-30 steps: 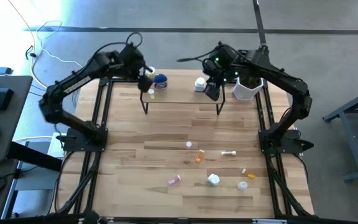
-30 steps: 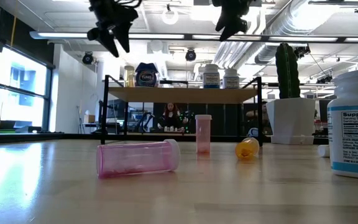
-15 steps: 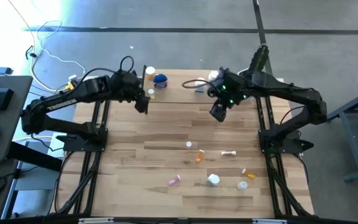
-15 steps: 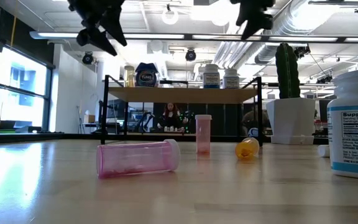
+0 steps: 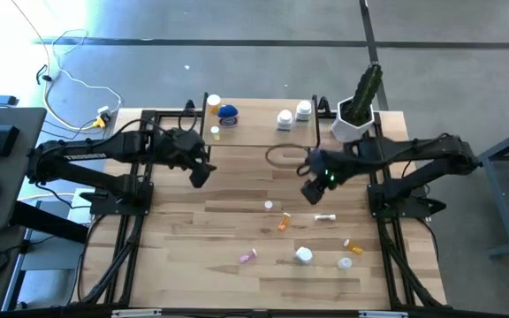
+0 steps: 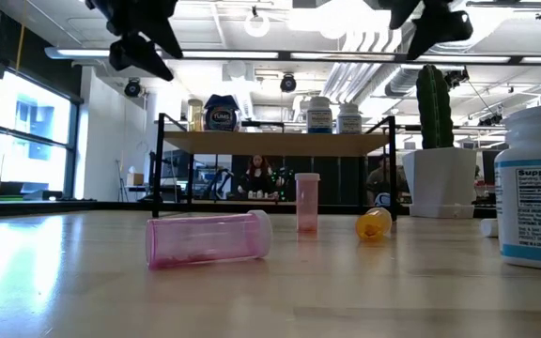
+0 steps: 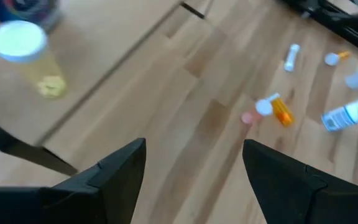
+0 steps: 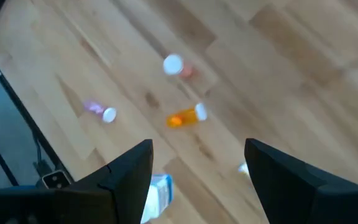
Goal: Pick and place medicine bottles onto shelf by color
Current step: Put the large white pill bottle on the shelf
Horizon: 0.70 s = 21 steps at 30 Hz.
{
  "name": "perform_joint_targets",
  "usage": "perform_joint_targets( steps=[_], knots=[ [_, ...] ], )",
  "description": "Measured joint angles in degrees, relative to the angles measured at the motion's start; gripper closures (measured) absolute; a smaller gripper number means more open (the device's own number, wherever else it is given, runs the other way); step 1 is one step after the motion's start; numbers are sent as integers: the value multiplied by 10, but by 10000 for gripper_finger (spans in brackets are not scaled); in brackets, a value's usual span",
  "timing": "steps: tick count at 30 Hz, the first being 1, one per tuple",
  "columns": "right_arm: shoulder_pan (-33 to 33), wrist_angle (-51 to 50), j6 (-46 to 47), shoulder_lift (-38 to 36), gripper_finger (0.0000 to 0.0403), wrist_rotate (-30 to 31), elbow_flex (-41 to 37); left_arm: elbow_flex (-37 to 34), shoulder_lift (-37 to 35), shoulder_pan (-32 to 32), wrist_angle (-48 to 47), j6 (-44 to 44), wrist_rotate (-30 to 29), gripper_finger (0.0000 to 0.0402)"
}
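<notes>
The pale wooden surface (image 5: 237,221) lay under bright ceiling lights, with an open room behind it where a person sat far back, seen under the shelf. Nearest the low camera a pink bottle (image 6: 208,238) lay on its side, and a large white bottle (image 6: 536,188) stood at the right edge. Behind them an upright pink bottle (image 6: 307,202) stood beside an orange bottle (image 6: 374,224) lying down. Both lay on the near side of the right tool (image 5: 312,192), which hung above the surface with its fingers spread and nothing between them; its wrist view looked down on the same orange bottle and a small pink one. The left tool (image 5: 198,175) hung level with it, well apart on the other side, fingers likewise spread and empty, with no bottle under it. Beyond both tools stood the shelf (image 5: 254,132). On the part beyond the left tool were a blue-lidded jar (image 5: 228,113) and two yellowish bottles (image 5: 215,102); on the part beyond the right tool stood two white bottles (image 5: 285,118). A white pot with a cactus (image 5: 353,119) stood just past the shelf's right end
</notes>
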Motion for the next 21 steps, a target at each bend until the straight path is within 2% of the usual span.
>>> perform_joint_targets(
  steps=[9,15,21],
  knots=[
    [135,1,120,8,158,57,-1,0,0,-65,1,-13,-1,145],
    [195,2,196,8,158,84,-1,0,0,-99,1,-34,-3,145],
    [242,2,222,8,158,113,-1,0,0,-144,1,-61,-29,145]
  ],
)
